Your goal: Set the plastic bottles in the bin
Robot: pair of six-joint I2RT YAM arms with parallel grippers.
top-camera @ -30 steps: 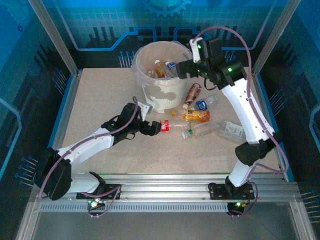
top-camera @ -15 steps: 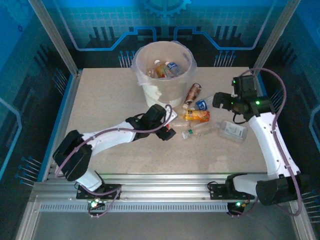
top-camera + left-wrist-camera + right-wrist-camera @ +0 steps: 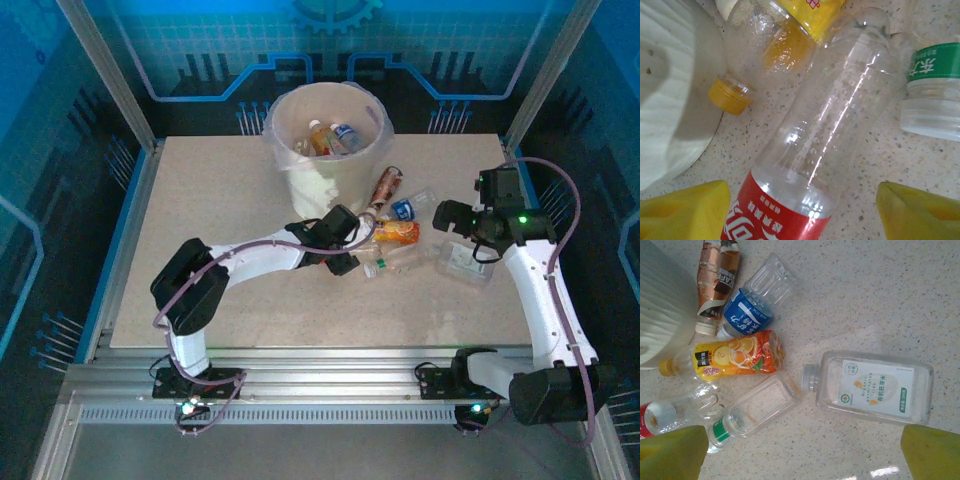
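Left gripper [image 3: 802,195] is seen spread, one finger on either side of the red-label bottle [image 3: 825,125], which lies on the table [image 3: 200,200] just beside the bin [image 3: 325,190]. Right gripper [image 3: 805,445] is held wide apart over the table, and a white-label bottle [image 3: 875,387] is seen beyond its fingers. Several bottles [image 3: 328,137] are seen inside the bin.
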